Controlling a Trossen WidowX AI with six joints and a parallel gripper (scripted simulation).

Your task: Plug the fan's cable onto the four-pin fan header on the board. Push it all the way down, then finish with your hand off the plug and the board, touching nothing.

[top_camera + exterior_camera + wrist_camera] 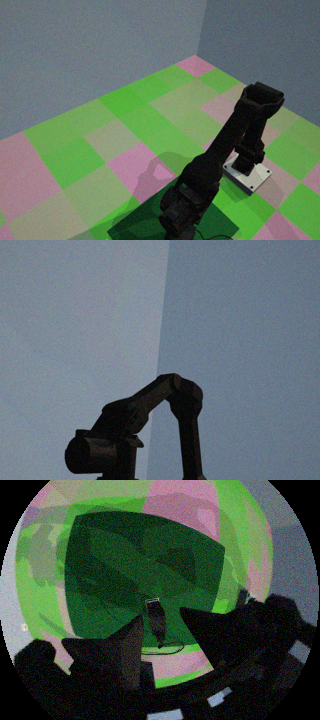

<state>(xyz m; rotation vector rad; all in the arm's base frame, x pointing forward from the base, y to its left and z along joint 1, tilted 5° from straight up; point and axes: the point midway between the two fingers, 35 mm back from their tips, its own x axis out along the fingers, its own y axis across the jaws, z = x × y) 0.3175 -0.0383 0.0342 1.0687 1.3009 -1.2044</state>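
I see the plug (pixel 156 619) between the fingers of my gripper (pixel 163 634), the board (pixel 254 179) below it, the mat (pixel 222 224) behind.

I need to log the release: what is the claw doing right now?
Claw: open, fingers spread either side of the plug, holding nothing.
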